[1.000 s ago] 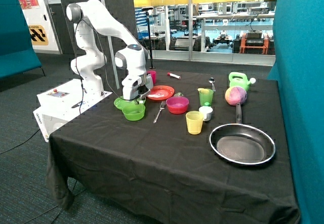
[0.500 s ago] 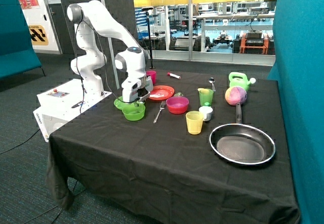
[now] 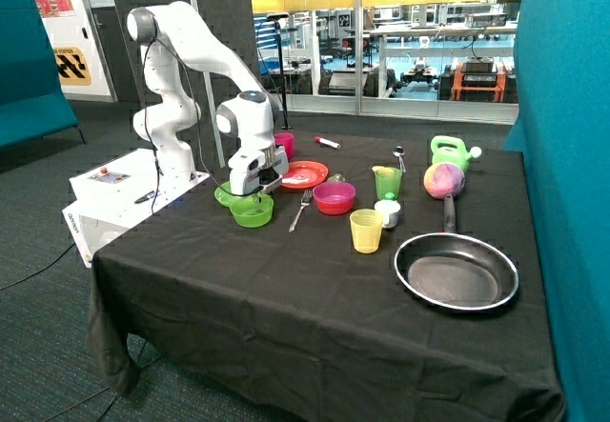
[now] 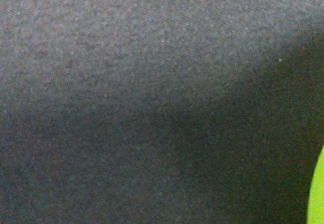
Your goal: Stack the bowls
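Right now I see my gripper low beside the small round lime-green plastic bowl near the tabletop's robot-side edge; jaw opening I cannot tell.

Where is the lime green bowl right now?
In the outside view, the lime green bowl sits on the black table near the robot's base, just beside the tool, with the fork beside it and the green plate behind.
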{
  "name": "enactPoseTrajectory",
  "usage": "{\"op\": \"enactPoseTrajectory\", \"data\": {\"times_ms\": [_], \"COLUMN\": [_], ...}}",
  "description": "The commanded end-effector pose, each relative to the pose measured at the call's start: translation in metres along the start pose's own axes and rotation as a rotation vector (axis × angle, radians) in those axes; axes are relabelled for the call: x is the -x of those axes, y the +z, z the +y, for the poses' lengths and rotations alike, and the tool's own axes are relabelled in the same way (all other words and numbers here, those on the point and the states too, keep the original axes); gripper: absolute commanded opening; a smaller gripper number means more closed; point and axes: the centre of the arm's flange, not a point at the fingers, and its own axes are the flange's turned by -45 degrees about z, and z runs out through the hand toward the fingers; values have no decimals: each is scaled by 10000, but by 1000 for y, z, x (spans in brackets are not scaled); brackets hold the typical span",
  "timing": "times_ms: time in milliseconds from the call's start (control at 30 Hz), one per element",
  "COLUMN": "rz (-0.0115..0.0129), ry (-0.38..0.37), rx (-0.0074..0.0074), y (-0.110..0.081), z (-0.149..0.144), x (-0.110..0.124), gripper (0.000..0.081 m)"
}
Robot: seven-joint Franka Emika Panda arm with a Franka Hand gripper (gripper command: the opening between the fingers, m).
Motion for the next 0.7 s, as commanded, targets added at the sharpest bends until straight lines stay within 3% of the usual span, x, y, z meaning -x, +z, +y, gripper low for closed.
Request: {"op": "enactPoseTrajectory", "data": {"times_ms": [0,167,667], "rz": [-9,-9,-9], "ry": [139,224,276], "rx": [-2,-2,-2], "y": [2,4,9], "z": [1,2,2], "x": [0,1,4], "gripper": [149,12,0]}}
